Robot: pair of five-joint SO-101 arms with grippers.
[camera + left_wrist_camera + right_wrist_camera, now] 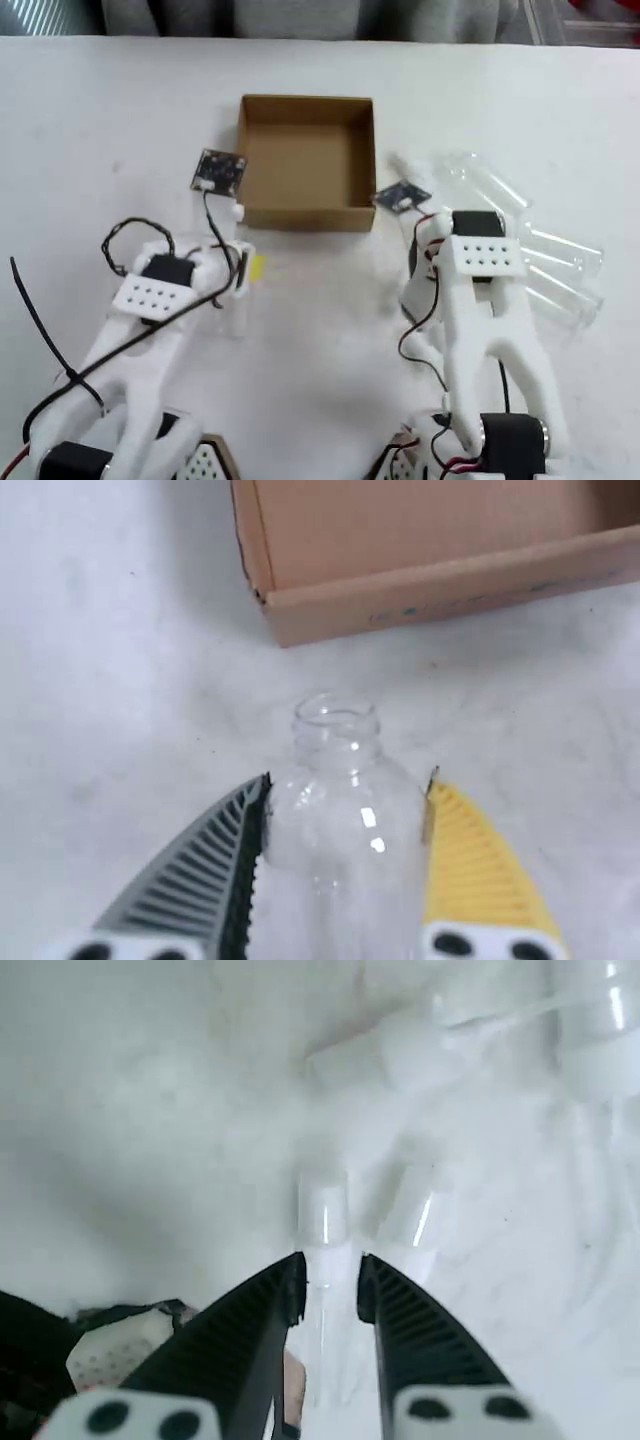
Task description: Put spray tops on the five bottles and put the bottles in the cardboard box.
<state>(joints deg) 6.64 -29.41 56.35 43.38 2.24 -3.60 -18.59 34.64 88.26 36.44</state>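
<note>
Beside cardboard box [306,160] | left pincer [348,778] clamped on uncapped bottle [337,730], mouth exposed for fitting | right pincer [330,1260] over spray top [322,1210], likely fetching it; clamp state cannot be told

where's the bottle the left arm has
Left wrist view: the bottle is clamped in the left claw, open neck pointing at the cardboard box, just short of its near corner.

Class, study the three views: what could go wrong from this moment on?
1. The left end effector grips the clear bottle below its open neck; pressing a top on could tilt it.
2. The right end effector holds the spray top only at its tips, so it might slip or meet the neck askew.
</note>
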